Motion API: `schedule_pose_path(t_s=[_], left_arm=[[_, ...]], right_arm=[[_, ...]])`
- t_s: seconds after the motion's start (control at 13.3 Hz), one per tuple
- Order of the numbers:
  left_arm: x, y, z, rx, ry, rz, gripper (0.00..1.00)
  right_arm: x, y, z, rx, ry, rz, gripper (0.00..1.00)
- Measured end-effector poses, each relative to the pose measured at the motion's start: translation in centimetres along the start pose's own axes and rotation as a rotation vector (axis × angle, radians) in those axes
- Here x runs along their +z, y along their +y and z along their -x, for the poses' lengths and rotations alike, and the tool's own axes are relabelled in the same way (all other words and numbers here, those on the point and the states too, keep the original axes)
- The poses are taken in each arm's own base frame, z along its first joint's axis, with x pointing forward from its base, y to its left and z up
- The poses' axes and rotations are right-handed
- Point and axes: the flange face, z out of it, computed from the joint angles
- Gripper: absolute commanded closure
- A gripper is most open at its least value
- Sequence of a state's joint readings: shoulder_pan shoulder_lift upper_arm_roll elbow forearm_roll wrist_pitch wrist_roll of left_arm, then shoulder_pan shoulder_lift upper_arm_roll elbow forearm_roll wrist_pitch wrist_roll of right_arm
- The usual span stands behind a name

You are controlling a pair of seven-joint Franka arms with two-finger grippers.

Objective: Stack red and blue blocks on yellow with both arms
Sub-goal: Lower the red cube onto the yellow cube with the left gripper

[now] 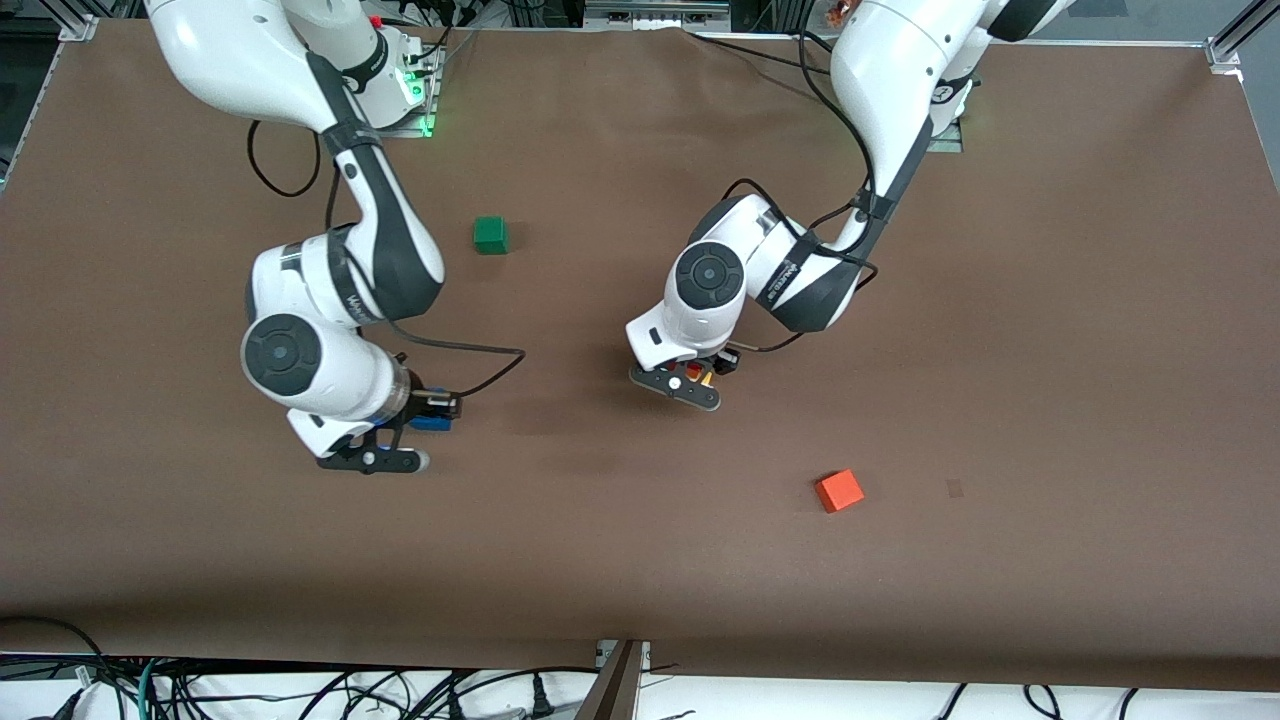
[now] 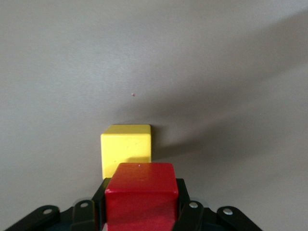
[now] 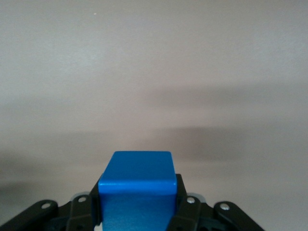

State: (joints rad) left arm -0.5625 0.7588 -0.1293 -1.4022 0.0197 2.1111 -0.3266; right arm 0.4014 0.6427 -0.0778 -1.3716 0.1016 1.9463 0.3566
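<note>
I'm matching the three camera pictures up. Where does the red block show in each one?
Front view: the red block is a sliver under the left arm's wrist, in the left pincer, mid-table.
Left wrist view: it fills the lower middle, clamped between the fingers.
Right wrist view: not in it.
Shared landmark: the yellow block, under the red block; in the front view it peeks out beside it.

Front view: high camera across the table (image 1: pixel 1000 300), facing the arm bases, whole brown top in frame. Left wrist view: close, looks down past its jaws onto red block (image 2: pixel 140 192) and yellow block (image 2: pixel 126 144). Right wrist view: equally close, past its jaws holding blue block (image 3: pixel 137 187). Front view shares both spots; blue block (image 1: pixel 430 422) is partly visible there.
</note>
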Motion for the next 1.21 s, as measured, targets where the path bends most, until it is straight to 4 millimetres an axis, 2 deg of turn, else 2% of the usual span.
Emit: schedule_pose_path(t_s=[0.15,0.45,1.21], left_arm=[[1.1,0.4,-0.1,0.005,0.009,0.004,1.00],[1.1,0.4,-0.3,0.025,0.027,-0.025,1.00],[-0.4,-1.1,-1.6,0.017,0.068,-0.043,1.00]], right_arm=[[-0.2,-0.9,0.1,0.021,0.009,-0.003,0.67],[-0.4,-1.6,-0.1,0.043,0.026,-0.009,0.67],[-0.3,-2.0,-0.1,0.046,0.030,-0.010,0.67]])
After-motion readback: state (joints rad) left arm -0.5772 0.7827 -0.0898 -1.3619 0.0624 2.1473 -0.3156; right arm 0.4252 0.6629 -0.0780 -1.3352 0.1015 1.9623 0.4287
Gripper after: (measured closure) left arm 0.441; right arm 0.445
